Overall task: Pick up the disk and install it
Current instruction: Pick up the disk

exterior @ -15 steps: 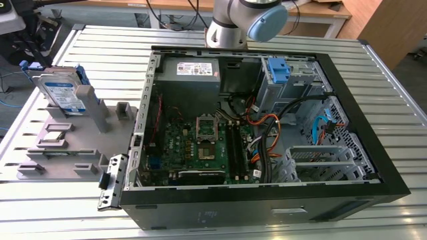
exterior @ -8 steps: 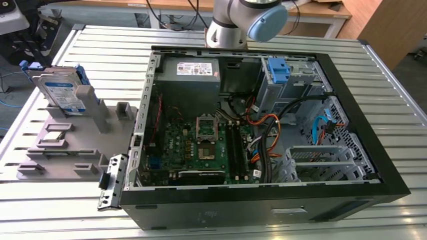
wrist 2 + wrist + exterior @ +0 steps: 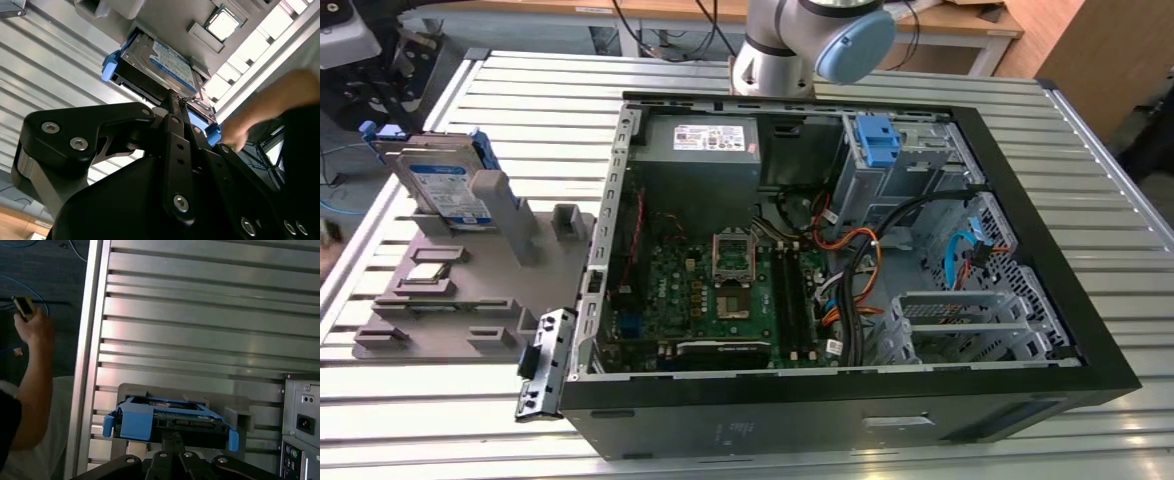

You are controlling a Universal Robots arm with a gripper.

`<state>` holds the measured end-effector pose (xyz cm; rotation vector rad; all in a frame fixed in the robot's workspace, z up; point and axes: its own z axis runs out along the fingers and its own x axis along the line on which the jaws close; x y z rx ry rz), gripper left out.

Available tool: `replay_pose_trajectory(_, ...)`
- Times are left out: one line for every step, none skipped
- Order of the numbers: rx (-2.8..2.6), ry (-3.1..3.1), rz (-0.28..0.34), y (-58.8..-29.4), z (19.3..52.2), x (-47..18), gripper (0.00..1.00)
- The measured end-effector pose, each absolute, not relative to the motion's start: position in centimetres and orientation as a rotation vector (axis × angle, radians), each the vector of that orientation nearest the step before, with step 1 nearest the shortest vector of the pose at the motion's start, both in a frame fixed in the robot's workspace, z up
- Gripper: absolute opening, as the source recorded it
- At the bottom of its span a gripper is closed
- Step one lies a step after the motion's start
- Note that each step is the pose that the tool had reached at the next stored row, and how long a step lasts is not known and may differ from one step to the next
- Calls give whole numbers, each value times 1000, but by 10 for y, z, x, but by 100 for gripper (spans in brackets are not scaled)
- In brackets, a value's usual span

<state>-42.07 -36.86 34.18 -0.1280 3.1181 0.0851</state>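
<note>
Step in hand, by judgement: approach for the pick, with nothing lifted yet.

1. Check the gripper. Seen clenched and empty in both wrist views, with fingertips together and nothing between them. Spread the jaws before closing in.

2. Locate the disk. Found straight ahead of the fingertips and apart from them. Propped on edge and leaning in a grey holder on the slatted table, with the label on one flat side and the blue caddy around the rim.

3. Compare jaw line with disk. Appears to run along the upper edge rather than across the thin side. Confirm the faces to be gripped and turn the wrist if required.

4. Centre over the middle of the upper edge. Descend in line with the lean of the disk, not straight at the holder's posts. Avoid contact with one fingertip first: likely to tip the disk in its slot.

5. Grip on rigid metal where possible. Expect flex from the plastic caddy and slip on bare metal. Close firmly but gradually.

6. Ignore the lone blue bracket inside the open computer case, off to one side of the gripper.

7. Watch the person's hand on the opposite side, past the table edge. Pause if within reach.
</note>
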Motion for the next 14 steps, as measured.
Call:
replay_pose_trajectory(-153,3117,85,-369,342,-421,11)
replay_pose_trajectory(-177,3117,86,-369,342,-421,11)
replay_pose_trajectory(-203,3115,86,-369,342,-421,11)
replay_pose_trajectory(-229,3114,86,-369,342,-421,11)
replay_pose_trajectory(-254,3112,86,-369,342,-421,11)
replay_pose_trajectory(-281,3111,87,-369,342,-421,11)
replay_pose_trajectory(-307,3109,87,-369,342,-421,11)
replay_pose_trajectory(-335,3106,87,-369,342,-421,11)
replay_pose_trajectory(-361,3104,87,-369,342,-421,11)
replay_pose_trajectory(-388,3101,87,-369,342,-421,11)
replay_pose_trajectory(-414,3098,88,-369,342,-421,11)
replay_pose_trajectory(-441,3095,88,-369,342,-421,11)
replay_pose_trajectory(-467,3092,88,-369,342,-421,11)
replay_pose_trajectory(-496,3088,88,-369,342,-421,11)
